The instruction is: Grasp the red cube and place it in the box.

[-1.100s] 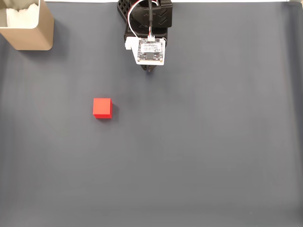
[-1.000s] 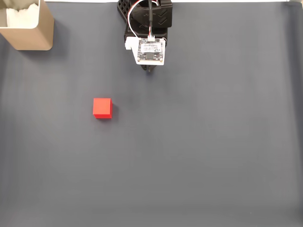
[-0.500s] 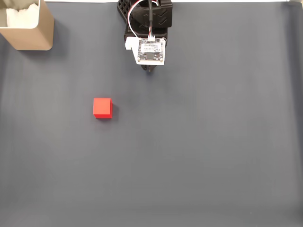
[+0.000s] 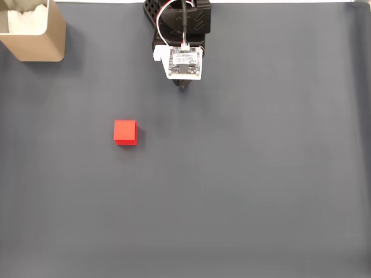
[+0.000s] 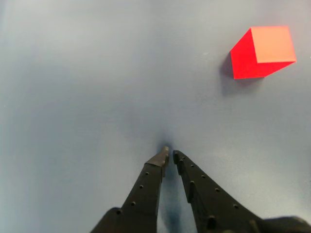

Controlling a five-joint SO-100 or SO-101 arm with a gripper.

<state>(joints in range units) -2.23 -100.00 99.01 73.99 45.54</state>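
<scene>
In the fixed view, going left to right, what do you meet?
The box at the top left corner, then the red cube on the dark mat, then the arm with its claw at the top centre.

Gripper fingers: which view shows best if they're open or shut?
Wrist view: the gripper has both fingers fully visible, tips nearly touching, empty. In the fixed view a circuit board covers it, leaving a dark tip.
</scene>
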